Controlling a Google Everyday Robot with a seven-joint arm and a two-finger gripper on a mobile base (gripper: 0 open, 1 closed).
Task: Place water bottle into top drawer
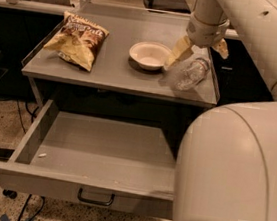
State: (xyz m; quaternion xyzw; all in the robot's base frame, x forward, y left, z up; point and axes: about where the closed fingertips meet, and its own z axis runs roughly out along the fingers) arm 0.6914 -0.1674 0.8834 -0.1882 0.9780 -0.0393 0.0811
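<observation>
One gripper (pixel 197 55) is held spread wide and empty just above the water bottle (pixel 187 74), with the top drawer (pixel 44 182) pulled out below it.

One view is given, taken high and near, angled down past the arm (pixel 262 29) at the counter (pixel 113 71) and top drawer (pixel 103 151); the claw (pixel 196 56) is seen over the counter's right end.

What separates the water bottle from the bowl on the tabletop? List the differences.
The water bottle is clear plastic; the bowl is opaque white. The bottle lies on its side; the bowl stands upright, mouth up. The gripper hovers open over the bottle, beside the bowl. Both rest on the tabletop, above the open drawer.
</observation>
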